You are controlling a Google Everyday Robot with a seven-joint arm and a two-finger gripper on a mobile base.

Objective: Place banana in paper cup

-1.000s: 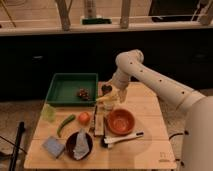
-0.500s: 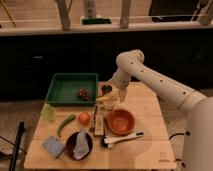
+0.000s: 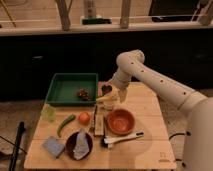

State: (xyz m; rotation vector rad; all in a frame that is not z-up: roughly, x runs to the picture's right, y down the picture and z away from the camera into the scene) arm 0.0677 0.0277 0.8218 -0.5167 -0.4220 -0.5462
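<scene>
Partly hidden: the gripper (image 3: 111, 95) sits at the table's far middle, just right of the green tray (image 3: 71, 89), and its fingertips blur into what is by them. It is open by the banana (image 3: 106, 98), a pale-yellow curve jutting left from the fingers. The paper cup (image 3: 109, 105) lies directly under it and is mostly covered; only a pale rim shows, so I cannot tell whether banana and cup touch. A dark round container (image 3: 106, 89) behind the gripper is half hidden too. The white arm (image 3: 150, 80) runs off the right edge.

Containers: the green tray holds one dark lumpy item (image 3: 83, 93), not identifiable. One orange bowl (image 3: 121, 121) stands near the table's front right, its inside showing only orange. One dark bowl (image 3: 79, 145) at front left holds a crumpled pale wrapper (image 3: 81, 143).

Loose on the wooden table (image 3: 150, 145): one long green vegetable (image 3: 65, 124), one orange-red round fruit (image 3: 84, 118), one blue-grey sponge (image 3: 53, 147), one pale green item (image 3: 48, 113), one white-handled brush (image 3: 122, 138), and one upright brownish box (image 3: 99, 122) beside the orange bowl.
</scene>
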